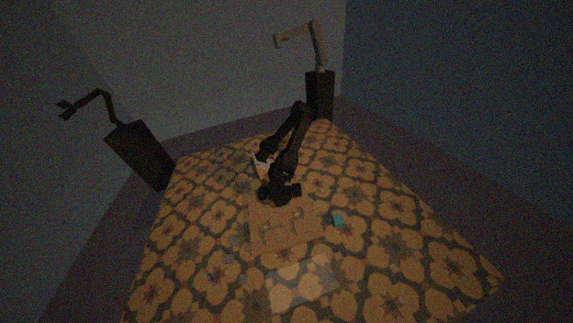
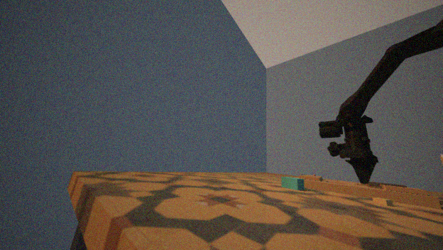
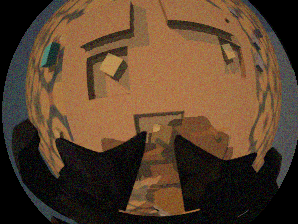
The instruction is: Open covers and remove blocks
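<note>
The puzzle board (image 1: pixel 309 227) (image 2: pixel 341 188) (image 3: pixel 165 85) is orange-brown, with dark angled slots. My gripper (image 2: pixel 365 182) (image 3: pixel 160 137) is partly open, fingertips low at a rectangular well (image 3: pixel 145 120). A small pale piece (image 3: pixel 157 128) shows in that well, between and just beyond the tips; I see no contact. A brown shadow, cast by my gripper, lies beside the well, partly behind the right finger. Two pale square pieces, one left (image 3: pixel 112 65) and one right (image 3: pixel 228 51), stand by slots. A teal block (image 1: pixel 338 220) (image 2: pixel 292 183) (image 3: pixel 50 55) rests on the table beside the board.
A small pale shape (image 2: pixel 380 202) is by the board's side. A pale translucent rectangle (image 1: pixel 303 282) lies in front of the board. Small greyish squares (image 1: pixel 235 239) (image 1: pixel 230 258) are at its left. A whitish object (image 1: pixel 263 164) is behind the hand. Two other arms stand on dark pedestals.
</note>
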Motion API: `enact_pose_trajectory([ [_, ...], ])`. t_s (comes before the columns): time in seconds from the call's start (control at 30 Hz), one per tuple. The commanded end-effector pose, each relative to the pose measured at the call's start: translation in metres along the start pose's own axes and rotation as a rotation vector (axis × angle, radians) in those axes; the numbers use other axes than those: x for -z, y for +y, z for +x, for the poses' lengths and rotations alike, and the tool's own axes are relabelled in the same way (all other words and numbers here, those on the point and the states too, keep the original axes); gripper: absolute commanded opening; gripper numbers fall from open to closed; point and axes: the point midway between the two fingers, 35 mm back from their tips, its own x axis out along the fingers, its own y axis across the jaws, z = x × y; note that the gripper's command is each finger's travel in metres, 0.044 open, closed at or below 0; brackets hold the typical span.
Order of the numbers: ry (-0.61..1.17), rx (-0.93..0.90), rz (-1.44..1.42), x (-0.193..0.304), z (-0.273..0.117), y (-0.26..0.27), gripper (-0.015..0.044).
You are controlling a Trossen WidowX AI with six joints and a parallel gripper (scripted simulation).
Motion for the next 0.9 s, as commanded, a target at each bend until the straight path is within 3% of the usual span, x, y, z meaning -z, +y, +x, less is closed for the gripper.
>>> enact_pose_trajectory([
  [0.0,0.007,-0.003,0.008,0.003,0.003,-0.001,0.0144],
  [0.87,0.007,-0.003,0.008,0.003,0.014,-0.001,0.0144],
])
